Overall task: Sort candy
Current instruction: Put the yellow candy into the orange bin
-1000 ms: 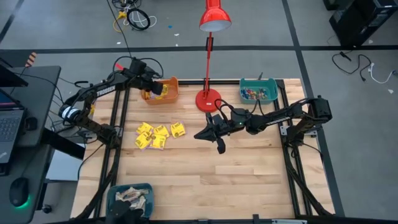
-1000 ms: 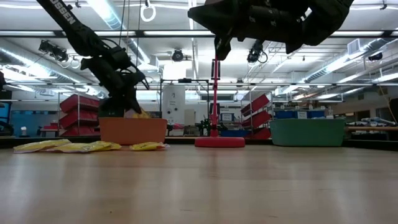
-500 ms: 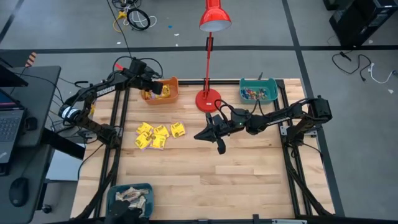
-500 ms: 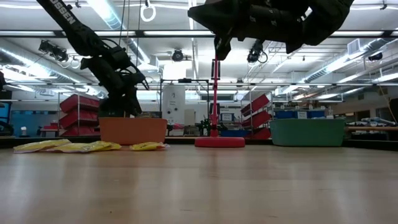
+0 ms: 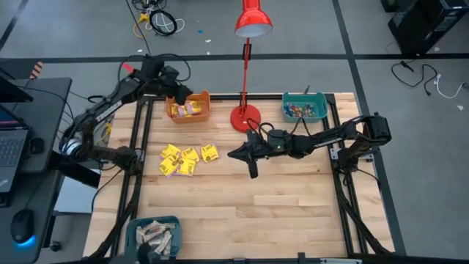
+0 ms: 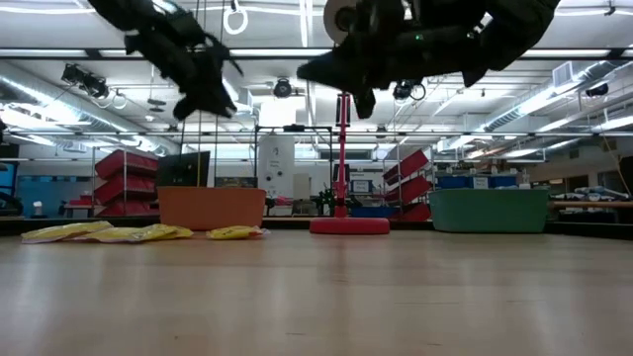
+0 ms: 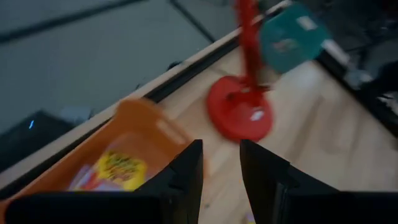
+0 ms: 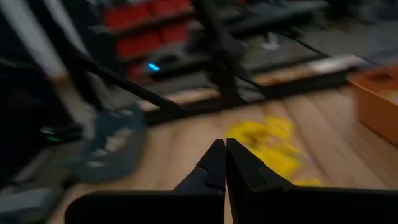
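Observation:
My left gripper (image 7: 221, 171) (image 5: 178, 94) hangs open and empty, high above the orange bin (image 5: 192, 107) (image 7: 134, 134) at the table's far left. Yellow candy packets (image 7: 118, 168) lie in that bin. More yellow candy packets (image 5: 187, 158) (image 8: 267, 146) lie flat on the table, toward its near side from the bin. My right gripper (image 5: 231, 155) (image 8: 225, 155) is shut and empty, held above the table's middle and pointing toward the loose packets. In the low view both grippers, left (image 6: 203, 99) and right (image 6: 309, 71), hang well clear of the table.
A red lamp stands on its round base (image 5: 245, 117) between the orange bin and a teal bin (image 5: 305, 108) of small coloured pieces at the far right. Another teal bin (image 5: 154, 235) with pale bars stands at the near left corner. Bare wood lies right of the loose packets.
My left gripper has let go of a yellow packet inside the orange bin, then risen steeply and drawn back toward the far left. The packet now lies in the bin. My right gripper has stayed in place and tipped a little.

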Motion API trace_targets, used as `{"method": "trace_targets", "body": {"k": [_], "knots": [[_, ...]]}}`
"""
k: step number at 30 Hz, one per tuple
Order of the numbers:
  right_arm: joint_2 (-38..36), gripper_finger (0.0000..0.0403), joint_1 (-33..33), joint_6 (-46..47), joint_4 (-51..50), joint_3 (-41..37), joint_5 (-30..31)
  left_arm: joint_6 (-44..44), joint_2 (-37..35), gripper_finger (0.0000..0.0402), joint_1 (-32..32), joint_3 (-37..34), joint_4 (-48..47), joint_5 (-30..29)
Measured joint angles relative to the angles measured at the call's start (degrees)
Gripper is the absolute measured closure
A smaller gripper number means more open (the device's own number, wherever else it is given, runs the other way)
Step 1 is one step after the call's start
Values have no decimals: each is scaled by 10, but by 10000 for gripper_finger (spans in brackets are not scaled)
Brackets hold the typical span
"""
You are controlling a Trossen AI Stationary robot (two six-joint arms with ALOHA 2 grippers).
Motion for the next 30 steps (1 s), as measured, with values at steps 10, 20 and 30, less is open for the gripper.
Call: {"method": "trace_targets", "body": {"k": [10, 20, 30], "knots": [[0, 403, 7, -50, -210, 82, 111, -4, -189, 294, -151, 1, -17, -78], [3, 403, 29, -140, -245, 128, 143, -47, -282, 294, -334, -31, -22, -196], [20, 403, 33, -158, -350, 195, 176, -47, -282, 294, -488, -99, 38, -313]]}}
